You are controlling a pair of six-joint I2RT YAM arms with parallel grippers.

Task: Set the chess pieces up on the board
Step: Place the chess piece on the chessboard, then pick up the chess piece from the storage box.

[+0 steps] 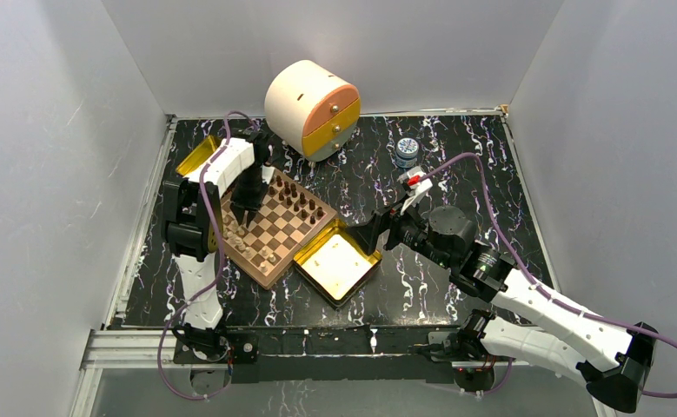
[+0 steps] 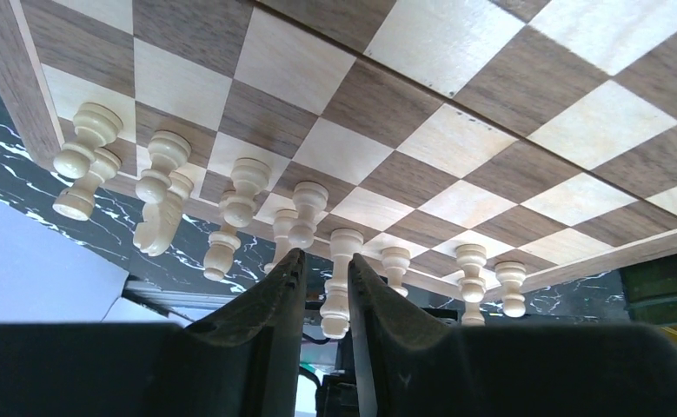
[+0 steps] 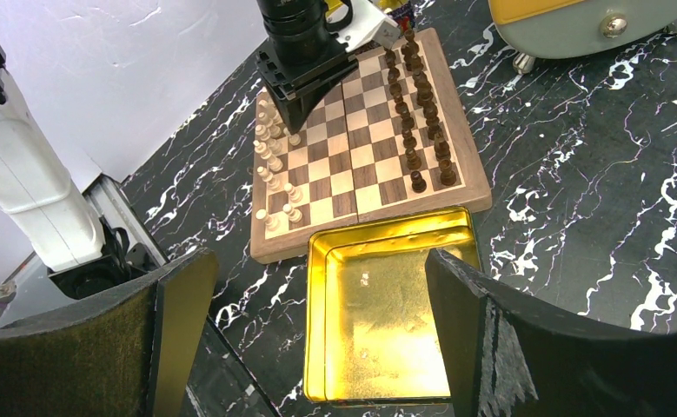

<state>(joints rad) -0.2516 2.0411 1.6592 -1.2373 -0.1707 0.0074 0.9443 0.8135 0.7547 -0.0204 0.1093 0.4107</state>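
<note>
Left gripper: jaws nearly together, empty, just above the light pieces. Right gripper: jaws spread wide with nothing in them, hovering over the gold tin.

Light pieces sat on the board along the side nearest the left arm's base. Dark pieces stood in two rows on the opposite side. Middle squares were bare.

Handling, my read: small turned wood, so light, stiff, smooth and round. Easy to tip or roll. Best taken from above at the narrow neck under the head. Neighbours stood close, so a narrow opening is needed.

Board was flat, smooth wood. Tabletop was glossy black marble pattern. Tin lay right up against the board's edge. White walls on three sides. Round drawer box and small jar sat at the back, apart from the board.
</note>
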